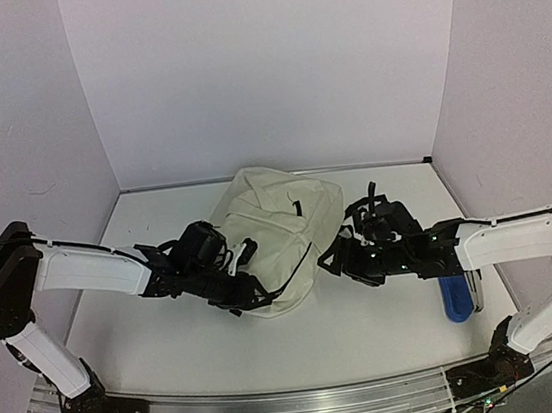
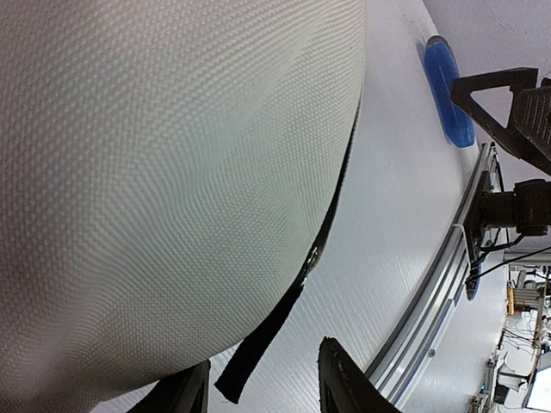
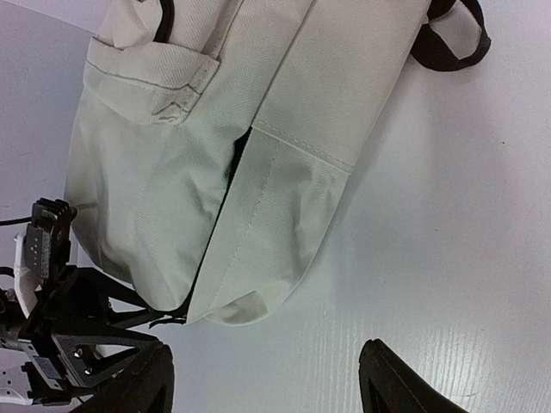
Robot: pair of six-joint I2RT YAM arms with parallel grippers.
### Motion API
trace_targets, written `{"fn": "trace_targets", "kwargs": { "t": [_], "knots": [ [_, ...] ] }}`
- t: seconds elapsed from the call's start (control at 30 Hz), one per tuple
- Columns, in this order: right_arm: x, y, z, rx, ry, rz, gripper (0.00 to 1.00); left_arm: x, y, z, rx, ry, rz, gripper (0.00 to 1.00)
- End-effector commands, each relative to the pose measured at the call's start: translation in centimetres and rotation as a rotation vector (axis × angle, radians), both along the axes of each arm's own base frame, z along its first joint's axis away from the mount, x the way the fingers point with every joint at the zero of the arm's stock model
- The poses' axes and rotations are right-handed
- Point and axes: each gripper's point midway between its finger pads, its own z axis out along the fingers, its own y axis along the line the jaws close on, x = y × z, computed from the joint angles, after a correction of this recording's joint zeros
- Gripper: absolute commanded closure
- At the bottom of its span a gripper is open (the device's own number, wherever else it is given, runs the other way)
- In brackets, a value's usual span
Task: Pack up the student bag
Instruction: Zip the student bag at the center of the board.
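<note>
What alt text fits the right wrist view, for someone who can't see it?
A cream bag lies on a white table, filling the upper left, with a black strap looped at top right. The right gripper is open and empty at the bottom edge; the left arm sits by the bag's lower corner.

Both arms extended inward, left claw (image 2: 263,368) parted, right claw (image 3: 267,353) spread wide.
</note>
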Motion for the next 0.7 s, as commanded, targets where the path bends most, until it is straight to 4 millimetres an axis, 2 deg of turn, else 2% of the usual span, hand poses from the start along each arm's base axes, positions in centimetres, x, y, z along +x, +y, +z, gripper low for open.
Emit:
{"fn": "trace_targets", "kwargs": {
  "t": [0.0,0.17,0.4,0.53,0.67],
  "knots": [
    [1.0,1.0,1.8,0.046,-0.035,-0.008,0.27,0.7,-1.4,1.3,-0.013,-0.055,-0.020,0.59],
    [1.1,1.4,1.5,0.048,-0.024,-0.003,0.28,0.4,-1.4,0.7,0.022,-0.055,-0.026,0.69],
    [1.3,3.9,1.3,0.095,0.014,0.052,0.33,0.3,-1.4,1.0,0.028,-0.070,-0.018,0.99],
    [1.4,5.7,1.0,0.142,0.031,0.093,0.41,0.2,-1.6,2.0,0.012,-0.081,-0.019,1.00],
    [1.2,7.6,0.9,0.167,0.041,0.132,0.42,-0.5,-2.4,3.2,-0.009,-0.089,-0.036,1.00]
  ]
}}
